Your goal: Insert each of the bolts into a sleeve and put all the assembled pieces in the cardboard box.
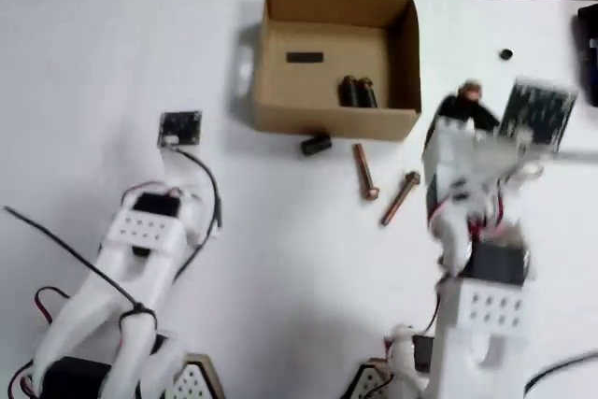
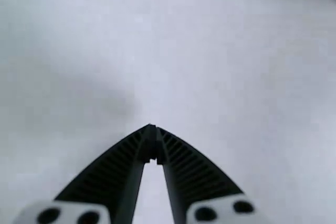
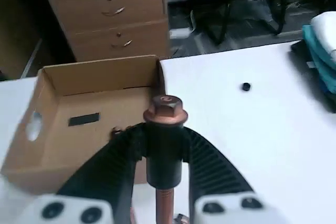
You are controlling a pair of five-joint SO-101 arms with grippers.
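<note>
My right gripper (image 3: pixel 164 137) is shut on a black sleeve (image 3: pixel 163 157) with a copper bolt (image 3: pixel 166 109) through it, held upright above the table. In the high view this gripper (image 1: pixel 462 111) hangs just right of the cardboard box (image 1: pixel 280 114). Inside the box lie two assembled pieces (image 1: pixel 357 91). On the table in front of the box lie one loose black sleeve (image 1: pixel 316 144) and two bare copper bolts (image 1: pixel 364 171) (image 1: pixel 400 197). My left gripper (image 2: pixel 151 130) is shut with nothing in it, low over bare white table; the left arm (image 1: pixel 145 226) sits at the front left.
A small black piece (image 1: pixel 505 54) lies on the table right of the box. A dark object (image 1: pixel 589 44) sits at the right edge and folded cloth (image 3: pixel 323 45) lies there too. A wooden drawer unit (image 3: pixel 113 17) stands behind the table. Cables (image 1: pixel 210 189) trail by the left arm.
</note>
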